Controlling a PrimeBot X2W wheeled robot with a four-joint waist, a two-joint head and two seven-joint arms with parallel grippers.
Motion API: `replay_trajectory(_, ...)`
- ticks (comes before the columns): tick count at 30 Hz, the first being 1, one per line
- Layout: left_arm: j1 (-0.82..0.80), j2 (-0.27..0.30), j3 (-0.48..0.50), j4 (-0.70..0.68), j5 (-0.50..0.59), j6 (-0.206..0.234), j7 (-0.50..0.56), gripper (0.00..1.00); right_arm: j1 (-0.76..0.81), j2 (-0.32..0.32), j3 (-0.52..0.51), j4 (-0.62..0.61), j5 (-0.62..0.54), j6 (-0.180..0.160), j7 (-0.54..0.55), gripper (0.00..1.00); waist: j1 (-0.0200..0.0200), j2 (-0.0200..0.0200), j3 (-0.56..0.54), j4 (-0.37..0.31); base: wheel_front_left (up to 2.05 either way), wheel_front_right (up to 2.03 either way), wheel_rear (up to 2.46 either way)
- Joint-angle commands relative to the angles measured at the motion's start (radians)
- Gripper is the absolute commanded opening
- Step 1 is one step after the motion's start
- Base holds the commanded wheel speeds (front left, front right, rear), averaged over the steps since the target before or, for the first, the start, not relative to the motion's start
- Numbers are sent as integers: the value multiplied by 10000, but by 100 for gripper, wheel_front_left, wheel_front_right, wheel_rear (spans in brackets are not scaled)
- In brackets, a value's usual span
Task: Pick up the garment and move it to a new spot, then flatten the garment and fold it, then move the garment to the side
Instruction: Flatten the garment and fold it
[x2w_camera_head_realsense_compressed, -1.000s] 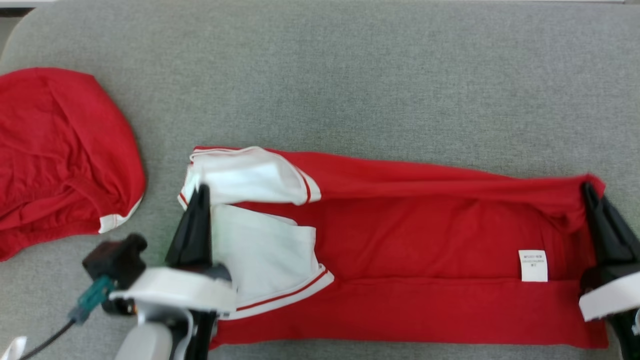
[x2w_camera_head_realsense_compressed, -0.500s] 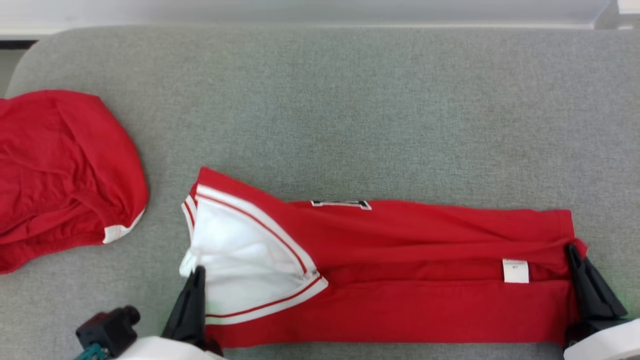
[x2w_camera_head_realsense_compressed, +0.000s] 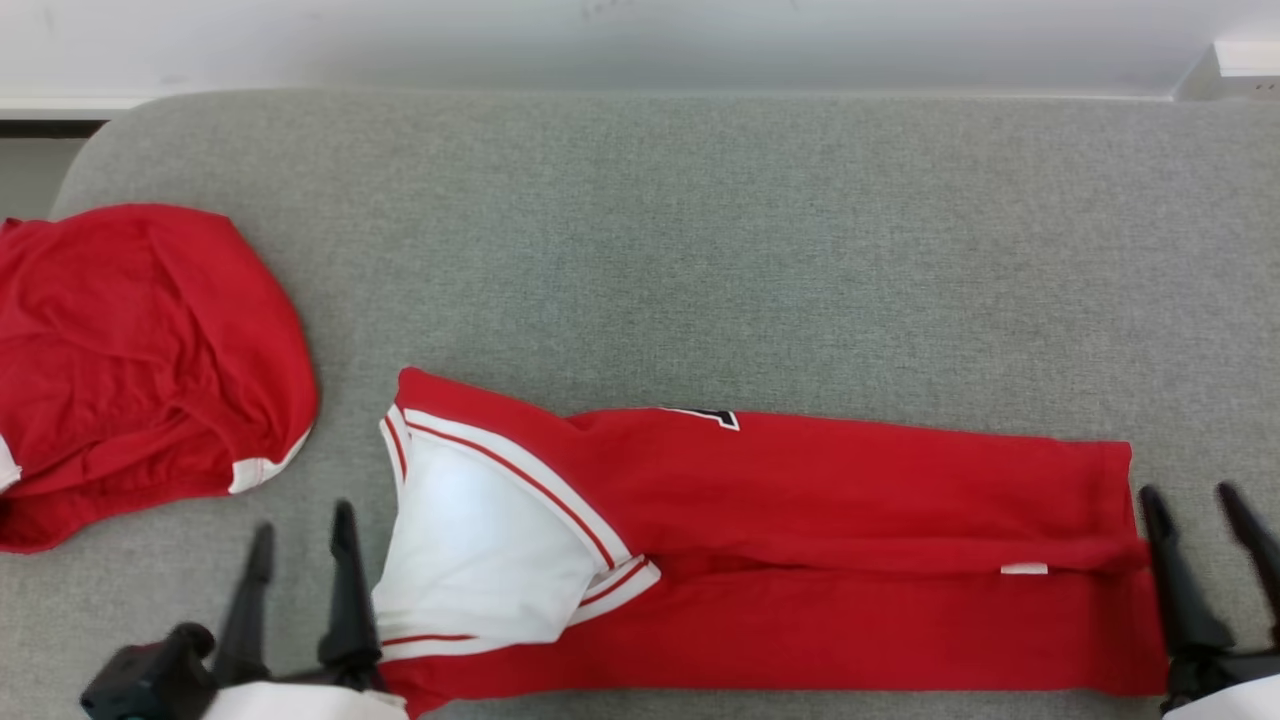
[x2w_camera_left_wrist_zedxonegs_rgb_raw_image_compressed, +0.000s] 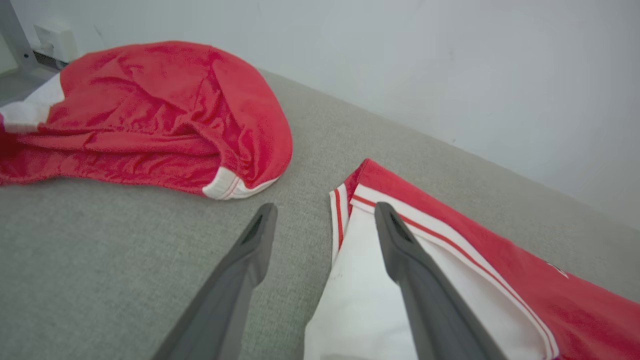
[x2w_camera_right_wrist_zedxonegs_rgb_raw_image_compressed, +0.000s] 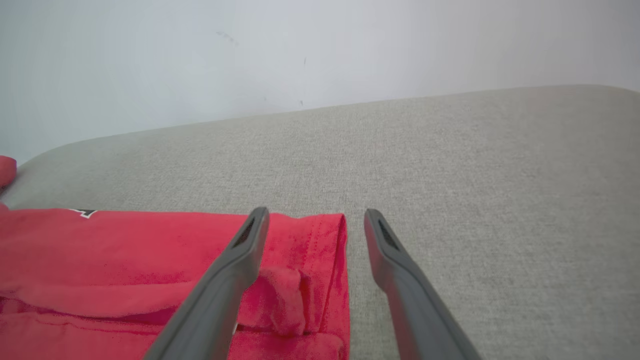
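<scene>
The red garment (x2w_camera_head_realsense_compressed: 800, 520) lies near the front of the grey fabric surface (x2w_camera_head_realsense_compressed: 700, 250), folded lengthwise into a long band running left to right, its white sleeve (x2w_camera_head_realsense_compressed: 480, 560) at the left end. A second ago both grippers were clamped on its two ends and the far half was only coming over; now that half lies flat on the near one, a black-and-white patch (x2w_camera_head_realsense_compressed: 715, 417) shows on the far edge, and the white label (x2w_camera_head_realsense_compressed: 1023, 568) is a mere sliver in the fold.

The left gripper (x2w_camera_head_realsense_compressed: 303, 522) has let go – its fingers stand spread and empty, one over bare fabric, the other just beside the sleeve. In the left wrist view that gripper (x2w_camera_left_wrist_zedxonegs_rgb_raw_image_compressed: 325, 207) has its right finger in front of the white cloth; whether it touches cannot be told.

The right gripper (x2w_camera_head_realsense_compressed: 1188, 492) has released too. In the right wrist view its (x2w_camera_right_wrist_zedxonegs_rgb_raw_image_compressed: 316, 214) left finger sits over the garment's right hem and its right finger over bare grey.

A second red garment (x2w_camera_head_realsense_compressed: 140, 370) lies bunched at the far left, apart from the folded one. The head view has tilted up since – a pale wall (x2w_camera_head_realsense_compressed: 600, 40) now shows.
</scene>
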Motion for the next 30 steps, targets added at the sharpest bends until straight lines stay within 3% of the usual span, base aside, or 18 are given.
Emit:
replay_trajectory(1, -101, 149, 34, -66, 350, 116, -155, 100, 90, 15, -127, -245, -195, -25, 48, 100, 1, 0, -28, -30, 0, 0, 0)
replay_trajectory(5, -584, 602, -40, -450, 1303, 372, -430, 100, -46, 342, -631, -1384, -751, -25, 357, 100, 1, 0, -102, -98, 0, 0, 0)
replay_trajectory(12, -1565, 1331, -572, -485, 2643, 341, 47, 100, -445, 629, -994, -2374, -1337, -25, 836, 100, 1, 0, -188, -97, 0, 0, 0)
replay_trajectory(25, -2063, 1312, -778, 32, 2563, 334, 319, 100, -475, 936, -1054, -2566, -1419, -25, 1061, 100, 1, 0, -148, -86, 0, 0, 0)
replay_trajectory(30, -2188, 1175, -921, 48, 2570, 337, 198, 100, -136, 839, -1232, -2053, -1661, -25, 1206, 100, 1, 0, -76, 155, 0, 0, 0)
